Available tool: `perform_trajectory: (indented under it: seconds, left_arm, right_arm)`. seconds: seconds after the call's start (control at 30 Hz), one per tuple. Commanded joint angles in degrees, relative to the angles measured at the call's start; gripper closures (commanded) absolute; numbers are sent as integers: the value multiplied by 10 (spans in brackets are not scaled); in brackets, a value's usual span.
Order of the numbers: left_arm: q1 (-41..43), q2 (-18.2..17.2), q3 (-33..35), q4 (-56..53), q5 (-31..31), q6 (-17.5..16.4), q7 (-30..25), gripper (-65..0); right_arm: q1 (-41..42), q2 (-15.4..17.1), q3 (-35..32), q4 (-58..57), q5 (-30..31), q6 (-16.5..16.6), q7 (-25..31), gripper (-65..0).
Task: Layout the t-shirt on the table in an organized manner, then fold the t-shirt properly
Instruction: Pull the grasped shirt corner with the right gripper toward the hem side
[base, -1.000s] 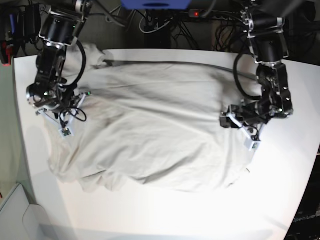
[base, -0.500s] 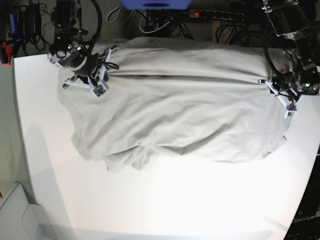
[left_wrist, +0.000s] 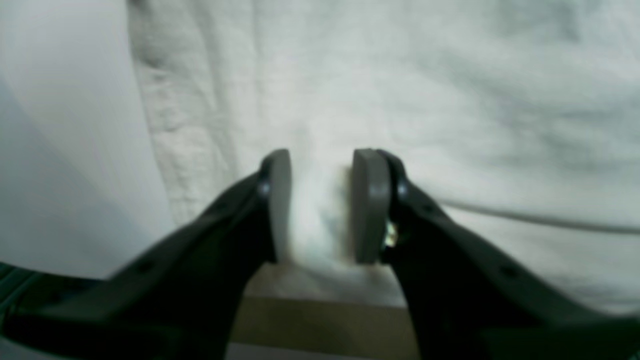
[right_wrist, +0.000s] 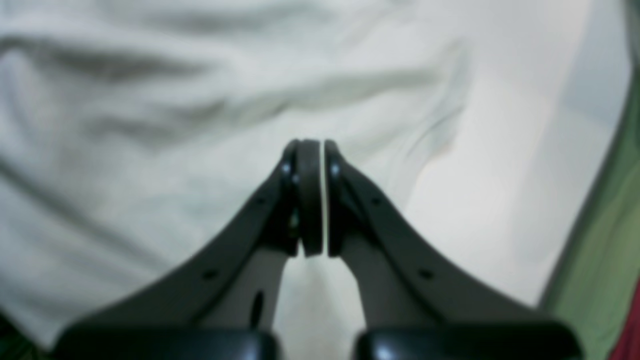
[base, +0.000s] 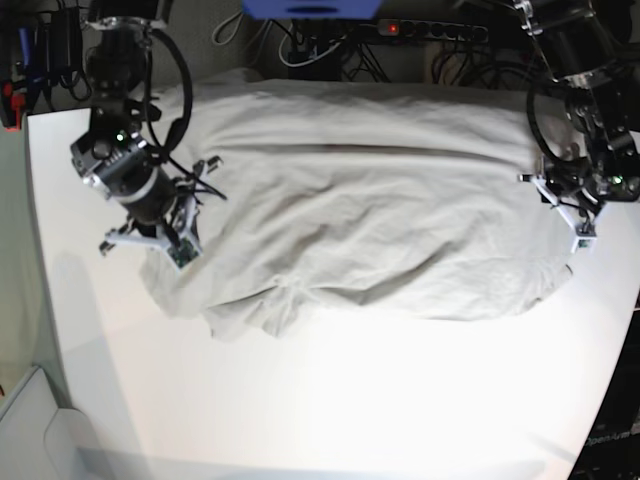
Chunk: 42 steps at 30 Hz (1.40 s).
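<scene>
Base: t-shirt (base: 370, 230) long axis left-right on table (base: 330, 400); left jaws part open above it; right jaws closed

The shirt (base: 370, 220) is soft woven cloth, matt and pale grey-beige, creased all over; in the left wrist view its hem (left_wrist: 165, 125) shows a rougher, puckered texture. The table (base: 330, 400) is smooth and white with a slight sheen — light glares off its near edge. The left gripper (left_wrist: 320, 205) has dull grey pads (left_wrist: 370, 200) that look rubbery, set on black plastic fingers with a faint gloss. The right gripper (right_wrist: 316, 197) is of the same dark plastic — smooth, semi-matt.
</scene>
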<state>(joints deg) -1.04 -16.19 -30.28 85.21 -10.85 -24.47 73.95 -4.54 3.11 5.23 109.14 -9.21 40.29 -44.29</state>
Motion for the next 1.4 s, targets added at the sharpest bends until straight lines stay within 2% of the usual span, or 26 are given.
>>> perform_trajectory:
  seconds: [0.0, 0.07, 0.2, 0.33, 0.5, 0.7, 1.03, 1.27, 1.37]
  left_arm:
    - [-9, -8, -2, 6, -2, 1, -4, -208]
    - [-9, -4, -1, 6, -2, 2, -5, -208]
    - [-9, 12, 1, 5, 4, 4, -6, -208]
    - [-10, 23, 2, 5, 4, 5, -6, -208]
    - [-21, 27, 3, 5, 4, 5, -5, -208]
    - [-21, 27, 3, 5, 4, 6, -4, -208]
    - [-16, 27, -1, 5, 4, 6, -4, -208]
    - [-16, 28, -1, 5, 4, 6, -4, -208]
    - [-16, 34, -1, 5, 4, 6, -4, -208]
  right_arm:
    - [26, -3, -2, 5, 4, -3, 13, 0]
    - [74, -18, -4, -25, 4, -3, 6, 0]
    - [198, -27, -7, -153, 4, -3, -40, 0]
    - [297, -28, -7, -328, 4, -3, -30, 0]
    - [375, -26, -7, -515, 4, -3, 37, 0]
    - [417, -25, -7, -646, 4, -3, 128, 0]
    - [441, -9, -8, -759, 3, -3, 291, 0]
    - [464, 20, -8, -856, 3, -3, 382, 0]
    - [466, 27, -33, -865, 2, -3, 425, 0]
